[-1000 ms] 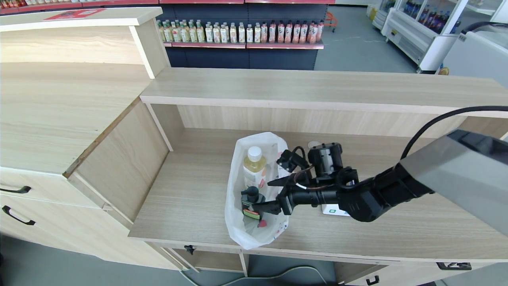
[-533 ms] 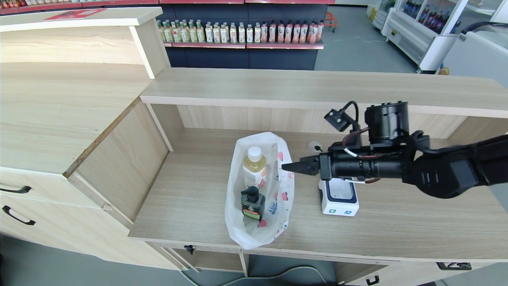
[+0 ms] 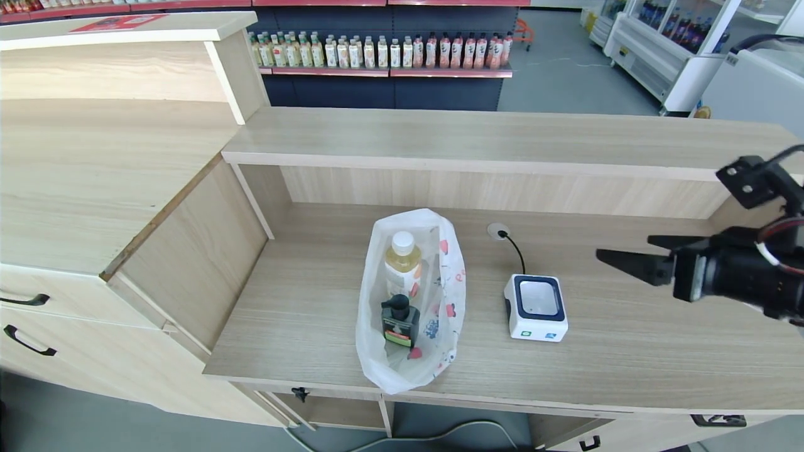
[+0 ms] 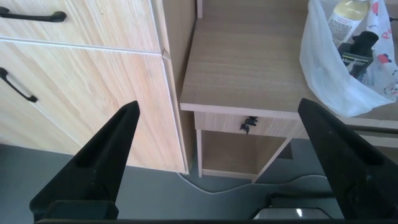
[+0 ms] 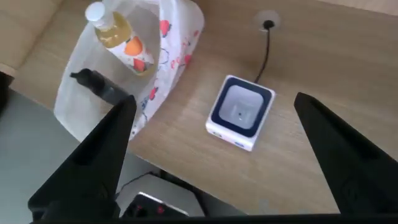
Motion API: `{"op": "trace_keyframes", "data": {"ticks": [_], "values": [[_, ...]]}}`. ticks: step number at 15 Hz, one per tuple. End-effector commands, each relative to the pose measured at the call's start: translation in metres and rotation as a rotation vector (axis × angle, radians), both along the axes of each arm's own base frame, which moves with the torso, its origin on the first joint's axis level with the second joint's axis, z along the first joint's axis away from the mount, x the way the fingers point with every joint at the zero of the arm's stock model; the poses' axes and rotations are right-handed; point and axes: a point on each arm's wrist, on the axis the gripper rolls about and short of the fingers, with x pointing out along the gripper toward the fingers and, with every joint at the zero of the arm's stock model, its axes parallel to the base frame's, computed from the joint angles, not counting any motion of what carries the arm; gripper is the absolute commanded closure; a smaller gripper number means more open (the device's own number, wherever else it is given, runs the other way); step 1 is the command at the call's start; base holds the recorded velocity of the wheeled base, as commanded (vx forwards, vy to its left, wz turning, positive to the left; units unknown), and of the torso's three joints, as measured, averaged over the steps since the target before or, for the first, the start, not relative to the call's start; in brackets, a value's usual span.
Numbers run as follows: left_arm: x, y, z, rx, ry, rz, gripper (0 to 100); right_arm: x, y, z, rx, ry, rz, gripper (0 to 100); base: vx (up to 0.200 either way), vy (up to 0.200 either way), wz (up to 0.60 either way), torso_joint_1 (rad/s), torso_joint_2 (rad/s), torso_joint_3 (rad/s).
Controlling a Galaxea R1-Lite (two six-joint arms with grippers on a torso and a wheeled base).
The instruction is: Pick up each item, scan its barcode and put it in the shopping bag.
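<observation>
Status: right gripper (image 3: 625, 250) hangs above the light wood-grain checkout counter (image 3: 628, 364). It is off to the right of the white box-shaped barcode scanner with the dark glass window (image 3: 535, 306) and well apart from the bag. Jaws spread wide, nothing between them. Left gripper (image 4: 217, 106) is parked above counter height, in front of the counter's edge near the pale wooden drawer fronts (image 4: 81, 37). Its jaws are also wide apart, holding nothing.

Task items: 2, both inside the white thin-plastic shopping bag with red and blue prints (image 3: 453, 295). The clear bottle of pale yellow drink with a white cap (image 3: 402, 260) is on the far side of the bag. The small dark pump bottle with a black dispenser head (image 3: 399, 321) is on the near side, touching the other or just beside it; can't tell which.

Bag sits on the counter left of the scanner with its mouth gaping upward, so a drop from above goes in without anything holding it open. Scanner sits near the bag, window facing up, with its black cable (image 3: 516, 251) running to a hole in the counter behind it. That gives a short path from scan to bag.

Judgement: pick-scan-bag looks done for these 2. Right arm is clear of bag and scanner, likely so it snags neither. Risk if more goes in: the bag is limp and unsupported, so the rim could fold over.
</observation>
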Motion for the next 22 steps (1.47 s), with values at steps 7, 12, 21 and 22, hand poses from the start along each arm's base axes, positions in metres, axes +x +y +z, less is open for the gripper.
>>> {"op": "trace_keyframes", "data": {"ticks": [7,12,21,22], "values": [[0.0,0.0,0.0,0.0,0.0,0.0,0,-0.207,-0.034,-0.098,-0.093,-0.187,-0.403,0,0.0,0.0,0.0,0.0,0.0,0.0],[0.0,0.0,0.0,0.001,0.0,0.0,0,-0.225,-0.034,-0.131,-0.065,-0.317,-0.478,0,0.0,0.0,0.0,0.0,0.0,0.0],[0.0,0.0,0.0,0.0,0.0,0.0,0,-0.229,-0.034,-0.136,-0.075,-0.339,-0.446,0,0.0,0.0,0.0,0.0,0.0,0.0],[0.0,0.0,0.0,0.0,0.001,0.0,0,-0.229,-0.034,-0.135,-0.073,-0.34,-0.446,0,0.0,0.0,0.0,0.0,0.0,0.0]]}}
